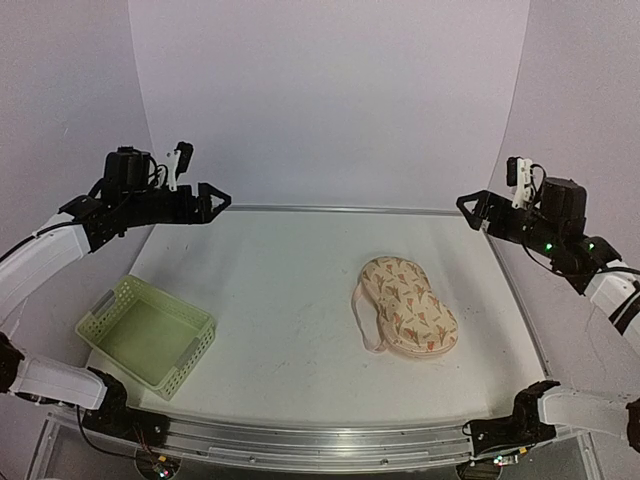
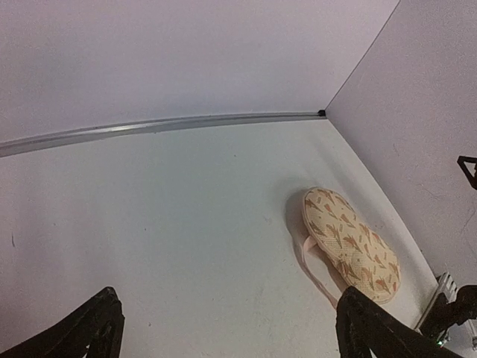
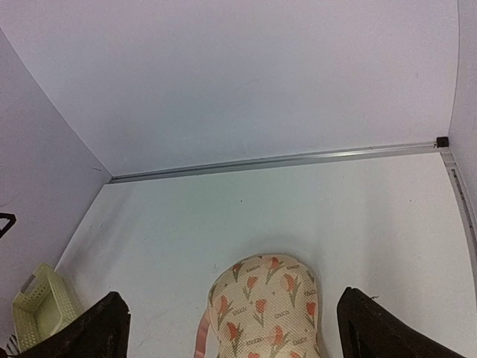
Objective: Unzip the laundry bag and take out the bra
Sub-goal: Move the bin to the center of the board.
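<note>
My left jaws stand spread wide and grip nothing, raised over the left of the tabletop (image 1: 280,300); my right jaws gape equally wide, empty, raised at the right; the laundry bag (image 1: 408,306) lies flat right of centre, its pink loop (image 1: 364,322) leftward; a green basket (image 1: 192,352) sits front left, well apart.

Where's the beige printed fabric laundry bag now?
Top view: the beige printed laundry bag lies on the table right of centre, far from the light green lattice basket at left.
</note>
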Robot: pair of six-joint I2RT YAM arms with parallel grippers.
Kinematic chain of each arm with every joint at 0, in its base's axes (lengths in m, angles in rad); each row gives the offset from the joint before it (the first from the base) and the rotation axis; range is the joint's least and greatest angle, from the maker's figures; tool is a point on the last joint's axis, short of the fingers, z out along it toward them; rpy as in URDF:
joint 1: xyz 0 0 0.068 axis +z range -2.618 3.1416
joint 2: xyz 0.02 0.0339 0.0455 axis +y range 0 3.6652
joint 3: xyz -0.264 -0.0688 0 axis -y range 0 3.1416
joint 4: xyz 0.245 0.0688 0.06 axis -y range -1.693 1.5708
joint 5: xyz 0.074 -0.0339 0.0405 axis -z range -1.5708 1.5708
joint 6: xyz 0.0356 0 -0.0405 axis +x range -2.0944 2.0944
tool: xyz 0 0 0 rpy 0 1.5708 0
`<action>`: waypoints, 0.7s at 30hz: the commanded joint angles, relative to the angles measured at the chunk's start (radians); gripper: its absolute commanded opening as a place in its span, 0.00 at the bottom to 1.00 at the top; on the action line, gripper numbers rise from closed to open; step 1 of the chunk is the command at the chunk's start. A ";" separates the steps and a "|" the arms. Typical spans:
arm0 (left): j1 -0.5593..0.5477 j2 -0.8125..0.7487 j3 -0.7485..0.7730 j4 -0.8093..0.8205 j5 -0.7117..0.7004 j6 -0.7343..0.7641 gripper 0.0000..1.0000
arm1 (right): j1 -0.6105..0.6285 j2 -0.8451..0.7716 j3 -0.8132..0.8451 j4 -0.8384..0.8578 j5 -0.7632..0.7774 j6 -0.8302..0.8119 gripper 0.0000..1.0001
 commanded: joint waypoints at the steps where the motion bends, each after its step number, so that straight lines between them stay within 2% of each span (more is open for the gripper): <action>1: 0.004 -0.074 0.005 -0.043 -0.050 -0.068 1.00 | -0.002 -0.015 0.031 -0.074 -0.022 0.062 0.98; 8: 0.004 -0.183 -0.069 -0.095 -0.238 -0.258 0.99 | 0.000 -0.024 0.006 -0.117 -0.080 0.002 0.98; 14: 0.004 -0.200 -0.094 -0.228 -0.385 -0.397 0.97 | 0.000 -0.003 0.016 -0.127 -0.164 -0.020 0.98; 21: 0.007 -0.209 -0.139 -0.354 -0.523 -0.590 0.97 | -0.001 -0.003 0.016 -0.131 -0.114 -0.035 0.98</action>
